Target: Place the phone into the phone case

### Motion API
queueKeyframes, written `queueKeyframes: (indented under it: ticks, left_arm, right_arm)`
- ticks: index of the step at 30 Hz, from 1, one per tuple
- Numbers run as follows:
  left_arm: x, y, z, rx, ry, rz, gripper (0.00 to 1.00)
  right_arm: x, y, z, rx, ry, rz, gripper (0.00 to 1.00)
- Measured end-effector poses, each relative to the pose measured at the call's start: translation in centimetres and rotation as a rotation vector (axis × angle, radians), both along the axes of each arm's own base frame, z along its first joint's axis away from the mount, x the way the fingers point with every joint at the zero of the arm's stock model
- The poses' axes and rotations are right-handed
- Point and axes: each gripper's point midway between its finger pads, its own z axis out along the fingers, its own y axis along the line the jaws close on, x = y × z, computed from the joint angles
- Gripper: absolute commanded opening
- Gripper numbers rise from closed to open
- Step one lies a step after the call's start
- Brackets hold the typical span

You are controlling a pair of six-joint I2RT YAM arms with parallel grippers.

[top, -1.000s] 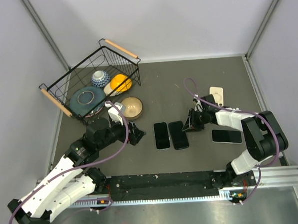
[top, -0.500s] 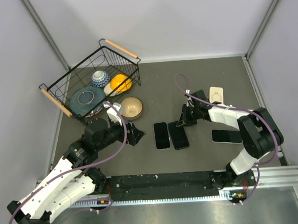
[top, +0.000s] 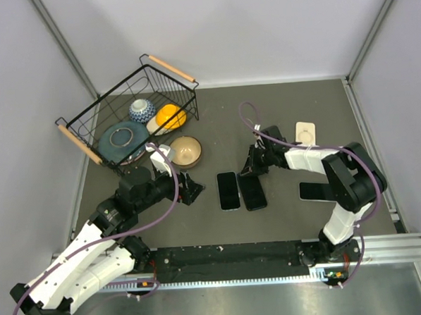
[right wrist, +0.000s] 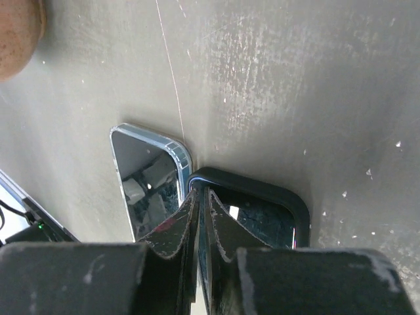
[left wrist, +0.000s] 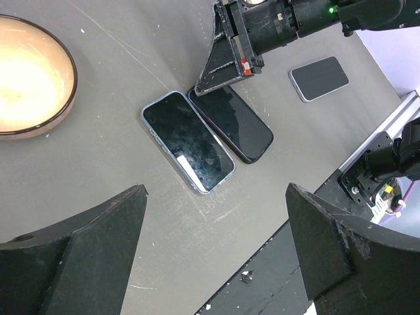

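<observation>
Presses phone (top: 252, 192) far corner into case (right wrist: 298, 207) with clenched right gripper (right wrist: 199, 197); holds left gripper (top: 192, 189) released, near left.

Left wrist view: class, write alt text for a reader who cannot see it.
Two phones lie side by side on a grey table: a pale-edged phone and a dark phone, at whose far end the right gripper sits, fingers shut. The left gripper's open fingers frame the foreground; a bowl sits left.

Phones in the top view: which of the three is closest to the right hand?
The black-rimmed phone, right one of the centre pair: the right hand is at its far corner. The light-rimmed phone and the lone phone lie apart from it.
</observation>
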Motion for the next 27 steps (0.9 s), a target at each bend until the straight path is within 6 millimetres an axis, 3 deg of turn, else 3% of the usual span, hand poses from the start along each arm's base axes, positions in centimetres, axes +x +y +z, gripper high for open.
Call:
queueKeyframes:
  ticks: [15, 18, 21, 24, 25, 27]
  left_arm:
    - [-0.2, 0.2, 0.2, -0.005, -0.007, 0.001, 0.93]
    - [-0.4, 0.4, 0.7, -0.017, -0.02, 0.002, 0.93]
    - [-0.5, 0.5, 0.8, -0.021, -0.025, 0.001, 0.95]
    - [-0.7, 0.7, 0.6, -0.012, -0.017, 0.001, 0.97]
    - [-0.8, 0.8, 0.4, -0.002, -0.009, 0.005, 0.98]
    - [-0.8, 1.3, -0.2, 0.024, 0.004, 0.022, 0.99]
  right_arm:
    - [-2.6, 0.5, -0.3, 0.047, -0.076, -0.081, 0.03]
    - [-2.5, 0.3, -0.3, 0.037, -0.075, -0.091, 0.08]
    - [-2.2, -0.3, 0.1, -0.013, -0.08, -0.1, 0.17]
    - [-1.9, -2.7, 0.6, -0.125, -0.094, -0.138, 0.5]
    - [-1.9, -4.1, 1.1, -0.158, -0.096, -0.161, 0.69]
    - [-1.5, -7.0, 2.6, -0.197, -0.106, -0.253, 0.71]
